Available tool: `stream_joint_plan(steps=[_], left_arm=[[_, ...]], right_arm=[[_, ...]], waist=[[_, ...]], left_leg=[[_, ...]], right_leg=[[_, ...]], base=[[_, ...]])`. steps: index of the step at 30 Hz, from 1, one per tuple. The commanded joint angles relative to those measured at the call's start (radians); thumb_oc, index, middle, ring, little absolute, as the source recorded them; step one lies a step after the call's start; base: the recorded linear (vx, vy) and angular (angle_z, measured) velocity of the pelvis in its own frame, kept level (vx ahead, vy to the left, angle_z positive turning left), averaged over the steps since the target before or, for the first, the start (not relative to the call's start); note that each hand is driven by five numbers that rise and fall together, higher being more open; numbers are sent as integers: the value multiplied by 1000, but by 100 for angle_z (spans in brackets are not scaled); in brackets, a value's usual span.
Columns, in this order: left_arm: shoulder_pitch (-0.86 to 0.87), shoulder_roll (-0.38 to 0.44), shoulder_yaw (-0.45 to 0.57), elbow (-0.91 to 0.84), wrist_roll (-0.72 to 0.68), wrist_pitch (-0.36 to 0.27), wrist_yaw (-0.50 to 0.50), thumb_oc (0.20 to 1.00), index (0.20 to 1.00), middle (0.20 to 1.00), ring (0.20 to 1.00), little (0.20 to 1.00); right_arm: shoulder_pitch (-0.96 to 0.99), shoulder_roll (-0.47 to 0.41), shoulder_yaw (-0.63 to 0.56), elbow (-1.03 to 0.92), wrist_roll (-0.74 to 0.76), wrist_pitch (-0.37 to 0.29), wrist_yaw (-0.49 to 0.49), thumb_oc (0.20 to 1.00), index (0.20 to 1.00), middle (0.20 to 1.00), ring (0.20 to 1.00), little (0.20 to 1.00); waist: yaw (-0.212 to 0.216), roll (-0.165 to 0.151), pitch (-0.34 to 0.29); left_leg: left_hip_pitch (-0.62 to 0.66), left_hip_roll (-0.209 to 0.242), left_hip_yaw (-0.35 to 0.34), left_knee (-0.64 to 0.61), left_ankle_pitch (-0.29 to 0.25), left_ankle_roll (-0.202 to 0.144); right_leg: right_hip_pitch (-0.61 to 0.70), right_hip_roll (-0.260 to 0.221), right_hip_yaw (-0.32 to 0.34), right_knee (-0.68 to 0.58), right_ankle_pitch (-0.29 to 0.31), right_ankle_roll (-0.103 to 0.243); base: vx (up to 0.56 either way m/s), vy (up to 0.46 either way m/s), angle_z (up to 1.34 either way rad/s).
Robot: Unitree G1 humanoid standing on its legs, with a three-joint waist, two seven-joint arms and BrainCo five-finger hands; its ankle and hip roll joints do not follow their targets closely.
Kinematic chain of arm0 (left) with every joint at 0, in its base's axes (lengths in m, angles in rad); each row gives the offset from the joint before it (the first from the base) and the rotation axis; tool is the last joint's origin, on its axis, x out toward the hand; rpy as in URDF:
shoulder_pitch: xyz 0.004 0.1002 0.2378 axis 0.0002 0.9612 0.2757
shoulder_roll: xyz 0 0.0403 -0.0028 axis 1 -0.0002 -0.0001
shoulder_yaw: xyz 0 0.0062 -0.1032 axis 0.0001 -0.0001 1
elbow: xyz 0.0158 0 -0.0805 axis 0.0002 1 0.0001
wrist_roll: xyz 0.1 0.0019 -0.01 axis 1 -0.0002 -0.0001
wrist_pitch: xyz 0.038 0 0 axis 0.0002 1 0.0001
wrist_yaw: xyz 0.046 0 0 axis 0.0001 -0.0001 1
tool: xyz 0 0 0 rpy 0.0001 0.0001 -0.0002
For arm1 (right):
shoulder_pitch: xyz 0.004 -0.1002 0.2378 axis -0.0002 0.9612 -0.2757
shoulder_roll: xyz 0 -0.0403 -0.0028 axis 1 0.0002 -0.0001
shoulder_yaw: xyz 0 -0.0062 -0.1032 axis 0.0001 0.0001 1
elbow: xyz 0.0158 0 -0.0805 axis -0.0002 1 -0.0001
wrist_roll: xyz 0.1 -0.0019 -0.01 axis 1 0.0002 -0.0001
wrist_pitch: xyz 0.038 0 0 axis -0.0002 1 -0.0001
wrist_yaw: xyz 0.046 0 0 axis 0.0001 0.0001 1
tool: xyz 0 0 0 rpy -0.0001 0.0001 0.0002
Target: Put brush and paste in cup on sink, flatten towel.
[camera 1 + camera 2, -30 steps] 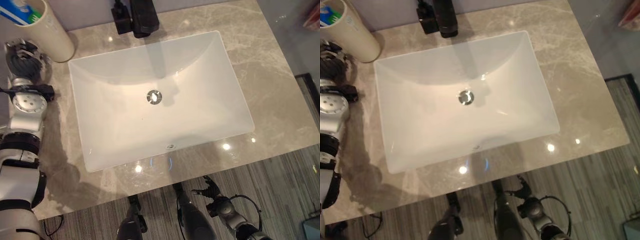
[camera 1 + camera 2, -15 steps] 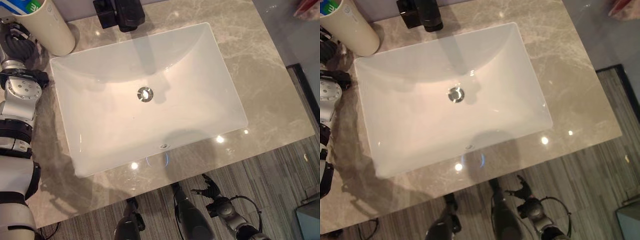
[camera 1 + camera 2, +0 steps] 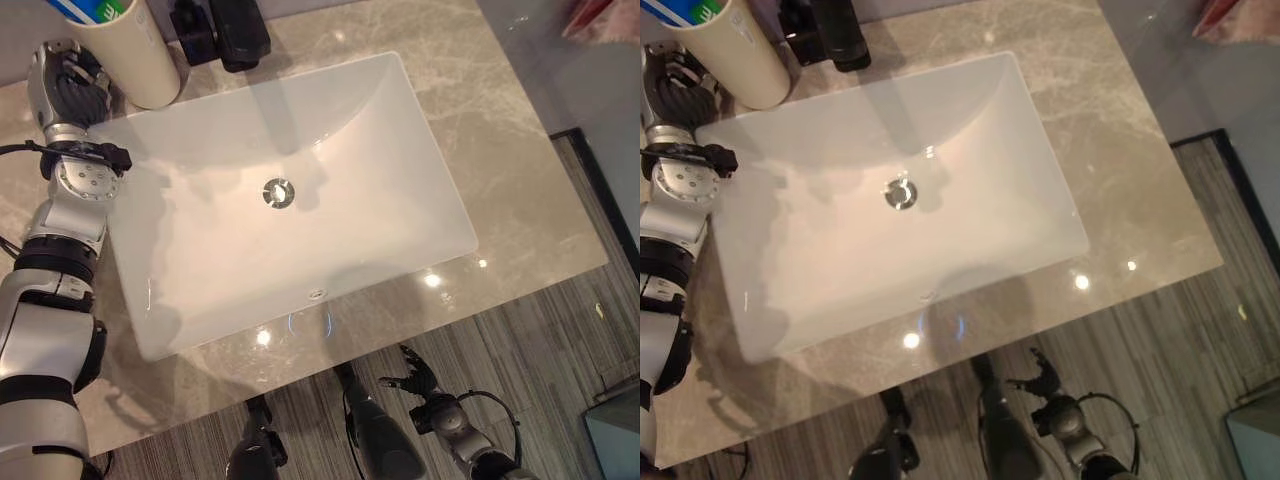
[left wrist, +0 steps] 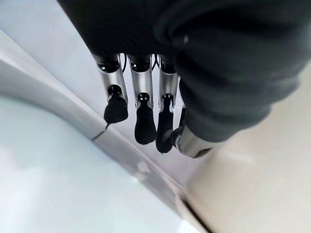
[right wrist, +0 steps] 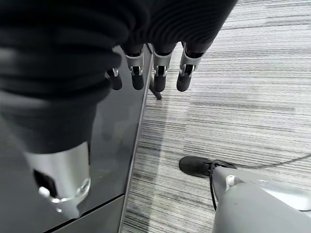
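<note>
A cream cup stands on the marble counter at the sink's far left corner. A blue and green paste tube sticks out of its top. My left hand pushes the cup to the right along the counter; its fingers are curled nearly closed and hold nothing, with the cup's wall beside them. My right hand hangs below the counter's front edge over the floor, its fingers straight and empty.
The white rectangular sink takes up the middle of the counter, with a black faucet behind it. A pinkish thing lies beyond the counter at the far right. Striped floor runs along the front.
The whole picture has shifted, so the camera has moved. My left hand stays beside the cup and my right hand stays low over the floor.
</note>
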Motion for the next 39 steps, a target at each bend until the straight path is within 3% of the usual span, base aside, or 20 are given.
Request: stream_joint_plan(steps=[1, 5, 8, 10, 15, 17, 18, 19, 20, 22, 24, 26, 28, 32, 33, 35, 39], left_arm=[[54, -11, 61, 73, -11, 4, 68, 200, 200, 200, 200, 200], [149, 31, 140, 11, -28, 1, 89, 200, 200, 200, 200, 200], [293, 78, 222, -146, 9, -3, 113, 200, 200, 200, 200, 200], [496, 104, 356, -372, 51, -30, 135, 200, 200, 200, 200, 200], [757, 51, 544, -633, 114, -61, 146, 200, 200, 200, 200, 200], [916, -25, 654, -726, 138, -88, 138, 200, 200, 200, 200, 200], [921, -27, 659, -730, 139, -87, 137, 200, 200, 200, 200, 200], [984, -81, 690, -775, 132, -100, 118, 200, 200, 200, 200, 200], [986, -82, 693, -778, 132, -99, 117, 200, 200, 200, 200, 200], [1089, -155, 743, -798, 146, -107, 101, 200, 200, 200, 200, 200], [1139, -203, 769, -805, 136, -103, 93, 200, 200, 200, 200, 200], [1164, -228, 780, -812, 124, -105, 84, 200, 200, 200, 200, 200], [1210, -290, 777, -844, 87, -136, 58, 200, 200, 200, 200, 200], [1261, -374, 740, -828, 5, -164, 0, 200, 200, 200, 200, 200], [1262, -374, 740, -829, 4, -164, -1, 200, 200, 200, 200, 200], [1269, -448, 722, -699, -82, -145, 17, 200, 200, 200, 200, 200], [1251, -474, 686, -506, -147, -128, 22, 200, 200, 200, 200, 200]], right_arm=[[26, -27, -5, 7, -3, -21, -17, 1000, 1000, 1000, 1000, 1000], [41, -33, -13, 24, -17, -11, -6, 1000, 1000, 1000, 1000, 1000], [58, -41, -23, 46, -37, -4, 8, 1000, 1000, 1000, 1000, 1000], [74, -43, -41, 38, -55, -1, 26, 1000, 1000, 1000, 1000, 1000], [90, -59, -60, 24, -81, 1, 38, 1000, 1000, 1000, 1000, 1000], [76, -83, -98, 33, -93, 9, 39, 1000, 1000, 1000, 1000, 1000], [75, -84, -96, 33, -93, 9, 39, 1000, 1000, 1000, 1000, 1000], [82, -99, -145, 52, -78, 9, 33, 1000, 1000, 1000, 1000, 1000], [82, -100, -144, 52, -78, 10, 34, 1000, 1000, 1000, 1000, 1000], [111, -118, -229, 78, -56, 14, 23, 1000, 1000, 1000, 1000, 1000], [131, -121, -261, 104, -63, 20, 23, 1000, 1000, 1000, 1000, 1000], [138, -121, -270, 110, -65, 23, 28, 1000, 1000, 1000, 1000, 1000], [177, -112, -312, 112, -49, 28, 35, 1000, 1000, 1000, 1000, 1000], [208, -93, -400, 124, 9, 24, 17, 1000, 1000, 1000, 1000, 1000], [208, -93, -400, 123, 9, 24, 17, 1000, 1000, 1000, 1000, 1000], [221, -69, -452, 102, 45, 17, -14, 1000, 1000, 1000, 1000, 1000], [219, -52, -459, 98, 53, 19, -49, 1000, 1000, 1000, 1000, 1000]], waist=[[18, 22, -27], [38, 34, -51], [64, 47, -71], [98, 51, -83], [124, 55, -86], [147, 28, -80], [144, 28, -80], [143, 12, -82], [140, 12, -85], [141, 8, -105], [145, 10, -111], [142, 9, -112], [128, 13, -107], [115, -11, -99], [117, -12, -99], [109, -34, -65], [111, -39, -32]], left_leg=[[102, 69, -42, 7, 10, -68], [143, 69, -63, 7, 8, -66], [177, 76, -89, 7, 13, -66], [190, 85, -120, 7, 35, -70], [163, 95, -172, 7, 107, -92], [221, 10, -183, 58, 23, -22], [217, 8, -184, 64, 22, -20], [219, -50, -169, 154, -74, 7], [210, -52, -171, 159, -73, 9], [270, -117, -210, 245, -165, 28], [315, -160, -273, 301, -205, 38], [335, -174, -301, 305, -212, 45], [389, -192, -366, 245, -255, 70], [378, -243, -350, 210, -330, 115], [378, -244, -348, 209, -330, 116], [372, -292, -328, 150, -297, 149], [354, -289, -304, 143, -262, 158]], right_leg=[[74, -56, -58, -2, -14, 93], [137, -56, -87, 0, -38, 79], [188, -44, -119, 26, -79, 57], [225, -27, -154, 55, -115, 33], [255, -5, -225, 73, -149, 10], [259, -23, -256, 86, -140, 7], [258, -25, -256, 85, -137, 8], [249, -48, -281, 81, -117, 8], [244, -50, -283, 79, -113, 9], [233, -55, -299, 76, -86, 9], [222, -49, -295, 97, -77, 10], [204, -52, -290, 113, -66, 14], [142, -58, -258, 147, -35, 30], [106, -110, -241, 139, 30, 66], [106, -111, -239, 138, 31, 67], [52, -154, -199, 125, 147, 119], [33, -169, -230, 110, 154, 124]], base=[[73, -52, 0], [71, -65, 10], [26, -95, 27], [-46, -126, 47], [-111, -93, 51], [-190, -68, 53], [-274, -38, 38], [-189, -1, 31], [-308, 35, 43], [-175, 95, 45], [-104, 98, 23], [-157, 129, 8], [-317, 303, -8], [-255, 243, 4], [-257, 235, -5], [-382, 326, -36], [-287, 118, -45]])
